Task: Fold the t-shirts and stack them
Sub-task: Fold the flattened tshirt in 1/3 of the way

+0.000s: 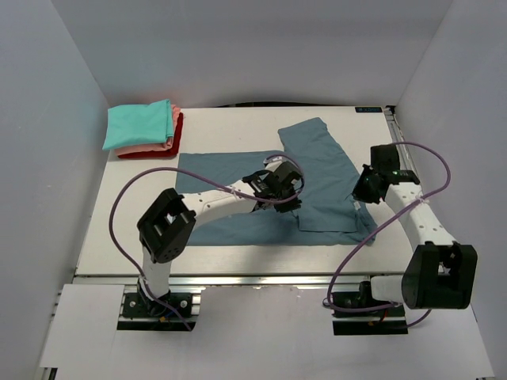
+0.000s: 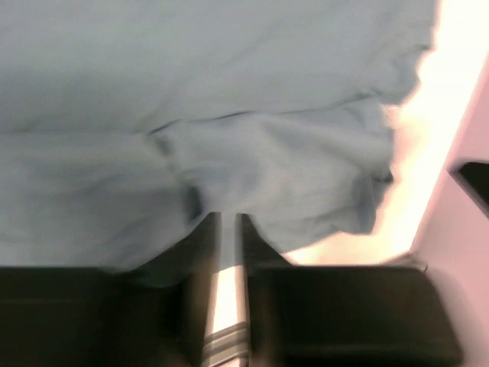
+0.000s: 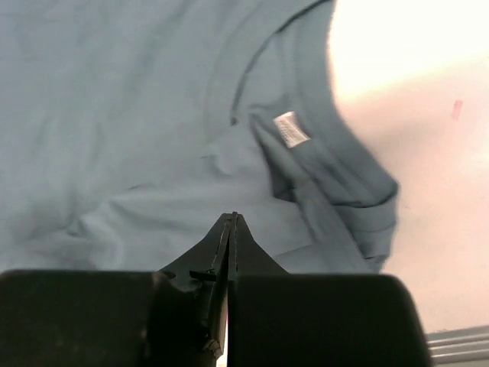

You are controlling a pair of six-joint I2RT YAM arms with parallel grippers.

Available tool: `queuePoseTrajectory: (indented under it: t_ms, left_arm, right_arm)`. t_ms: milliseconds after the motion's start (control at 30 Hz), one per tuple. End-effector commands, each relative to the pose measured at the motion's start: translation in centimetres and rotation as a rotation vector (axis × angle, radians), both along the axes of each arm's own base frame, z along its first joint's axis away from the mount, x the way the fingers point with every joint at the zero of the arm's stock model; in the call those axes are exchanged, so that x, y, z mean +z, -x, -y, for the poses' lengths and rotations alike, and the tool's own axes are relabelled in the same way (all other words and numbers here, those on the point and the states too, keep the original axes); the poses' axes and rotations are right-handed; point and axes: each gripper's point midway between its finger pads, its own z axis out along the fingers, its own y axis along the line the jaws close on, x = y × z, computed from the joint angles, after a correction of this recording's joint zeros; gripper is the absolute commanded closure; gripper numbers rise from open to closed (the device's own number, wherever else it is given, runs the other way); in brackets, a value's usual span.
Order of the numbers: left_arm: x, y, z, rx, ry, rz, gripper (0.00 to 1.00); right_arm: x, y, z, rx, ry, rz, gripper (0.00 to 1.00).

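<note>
White table (image 1: 127, 229), pale enclosure walls (image 1: 238, 47)

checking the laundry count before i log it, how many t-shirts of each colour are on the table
slate-blue t-shirt: 1
teal t-shirt: 1
salmon-pink t-shirt: 1
red t-shirt: 1
total: 4
</note>
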Motion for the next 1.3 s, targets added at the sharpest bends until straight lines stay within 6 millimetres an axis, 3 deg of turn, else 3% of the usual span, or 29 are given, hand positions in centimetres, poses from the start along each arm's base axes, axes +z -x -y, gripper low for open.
queuePoseTrajectory:
  t_ms: [0, 67, 167, 233, 400, 533, 733, 833, 933, 1000, 1033, 1067, 1133, 1167, 1267]
  left_arm:
    - [5.0, -0.9, 2.6, -0.061, 0.146, 0.079, 0.79]
    - [4.3, -0.1, 5.1, -0.128, 0.240, 0.019, 1.00]
    - [3.0, 1.3, 7.5, -0.177, 0.349, -0.062, 1.00]
    - [1.8, 1.8, 7.7, -0.182, 0.356, -0.087, 1.00]
    - [-2.1, 2.7, 6.8, -0.172, 0.302, -0.154, 1.00]
    - [-4.9, 2.2, 6.6, -0.156, 0.258, -0.172, 1.00]
    - [-6.8, 0.1, 4.9, -0.096, 0.115, -0.108, 1.00]
    - [-6.8, -0.6, 4.2, -0.083, 0.065, -0.082, 1.00]
    - [-5.3, -1.2, 4.0, -0.079, 0.041, -0.047, 1.00]
    - [-2.3, -2.2, 3.7, -0.061, 0.042, 0.013, 1.00]
    - [-1.6, -2.5, 2.6, -0.039, -0.004, 0.037, 1.00]
    - [1.0, -2.9, 2.2, -0.025, 0.003, 0.077, 1.00]
    - [4.1, -3.5, 0.6, 0.016, -0.030, 0.134, 0.97]
    - [6.9, -4.5, -0.8, 0.060, -0.045, 0.209, 0.95]
    - [11.2, -5.9, -4.5, 0.134, -0.137, 0.336, 0.78]
  right_arm:
    - [1.6, -1.8, -1.5, 0.055, -0.070, 0.067, 1.00]
    - [1.1, -1.9, -1.9, 0.070, -0.088, 0.042, 1.00]
    - [0.1, -1.9, -2.5, 0.089, -0.116, 0.007, 1.00]
    - [-1.1, -1.9, -2.5, 0.092, -0.115, -0.022, 1.00]
    - [-3.9, -2.0, -2.7, 0.098, -0.116, -0.075, 1.00]
    - [-5.6, -2.7, -2.6, 0.092, -0.110, -0.095, 1.00]
    - [-7.4, -3.0, -1.9, 0.062, -0.081, -0.148, 1.00]
    - [-7.9, -3.1, -1.4, 0.050, -0.051, -0.164, 1.00]
    - [-7.6, -3.6, -1.0, 0.049, -0.027, -0.162, 1.00]
    - [-6.5, -4.2, -0.6, 0.034, -0.008, -0.126, 1.00]
    - [-5.4, -4.8, -0.5, 0.029, -0.003, -0.102, 1.00]
    - [-4.5, -5.1, -0.3, 0.022, 0.007, -0.084, 1.00]
    - [-2.0, -6.1, -0.1, 0.011, 0.016, -0.024, 1.00]
    - [0.1, -7.0, -0.2, 0.012, 0.005, 0.031, 1.00]
    - [4.0, -8.8, -1.6, 0.051, -0.057, 0.165, 1.00]
